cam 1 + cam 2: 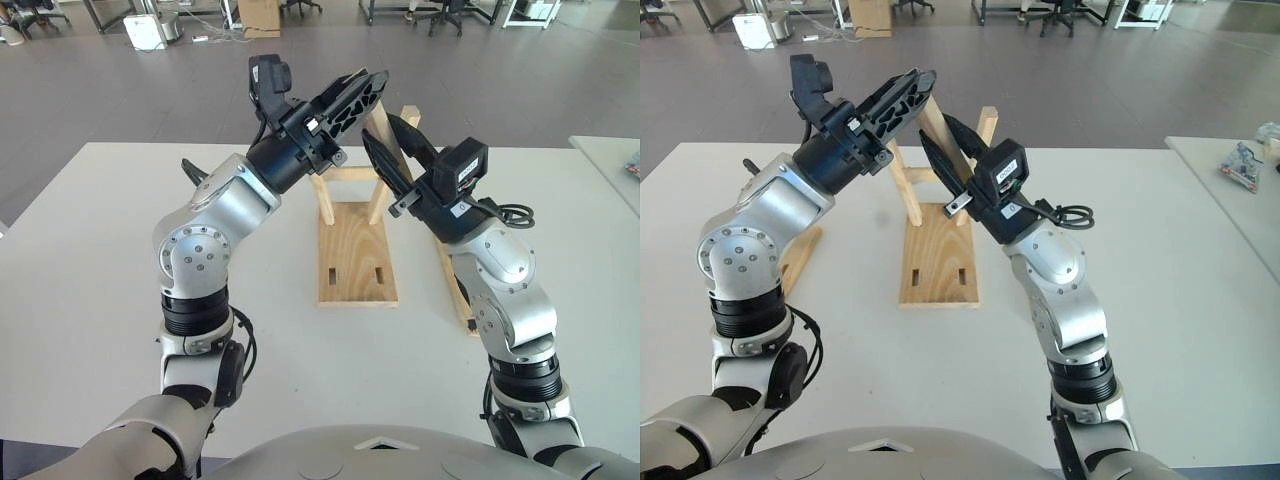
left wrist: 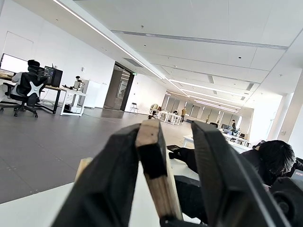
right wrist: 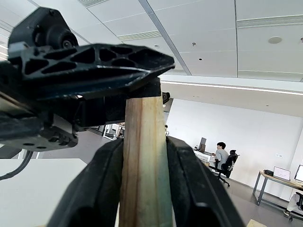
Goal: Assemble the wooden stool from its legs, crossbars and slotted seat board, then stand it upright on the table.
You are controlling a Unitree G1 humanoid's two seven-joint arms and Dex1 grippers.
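Seat board (image 1: 355, 270) flat mid-desk (image 1: 90, 250), long side running from near edge to far edge. Two slots (image 1: 331, 273) side by side toward its near end. At the board's far end two uprights (image 1: 322, 195) stand, leaning, with a crossbar (image 1: 350, 173) between them. Can't tell if their feet sit in slots or just rest on the board.

Above that, a leg (image 3: 142, 118) is held in the air, tilted, by the right arm, with the left pincer still closing round it. Left pincer (image 1: 360, 92) is round the leg's top end: one finger (image 2: 109, 184) against the wood, the other with a gap beside it, so it looks spread rather than clamped. Right pincer (image 3: 142, 149) is lower on the same leg, both fingers pressed on the wood, pinching it.

Another wood piece (image 1: 455, 290) lies on the desk right of the board, partly under the right arm. One more piece (image 1: 800, 255) lies left of the board, behind the left arm.
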